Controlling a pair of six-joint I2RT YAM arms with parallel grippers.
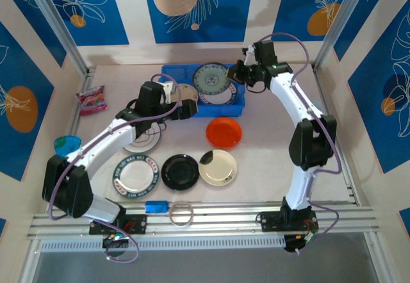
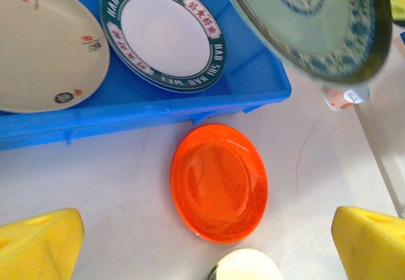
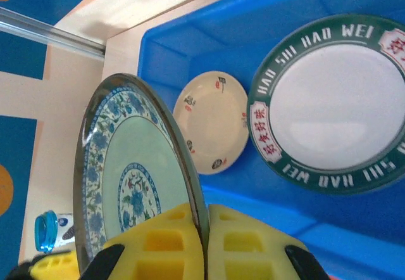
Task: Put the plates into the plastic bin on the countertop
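Teal patterned plate (image 3: 133,178): held on edge at a steep tilt above the blue bin (image 1: 221,110). Its rim is pinched between the yellow pads (image 3: 247,248) of the right jaws, which are closed on it. It looks clear of the bin floor, though the lowest edge is hidden, so I cannot be sure. Below it in the bin lie a green-rimmed white plate (image 3: 335,102), toward the right end, and a cream plate (image 3: 212,121) beside it toward the left end. Step in hand, as I judge it: set the teal plate down and release. To do it well, tip the plate toward flat first, bring its low edge onto the green-rimmed plate, then open. A release from this tilt would likely let it roll or strike the bin wall. Keep the pads off the wall going down. Left jaws: wide open, nothing between them, hanging to the left of the orange plate (image 2: 218,182), which lies on the table (image 2: 126,185) just in front of the bin. It looks a likely next pick. Further out, toward the arm bases: black plate (image 1: 179,171), cream plate with dark patch (image 1: 218,166), red-and-green-rimmed plate (image 1: 136,174). Several plates not yet binned.
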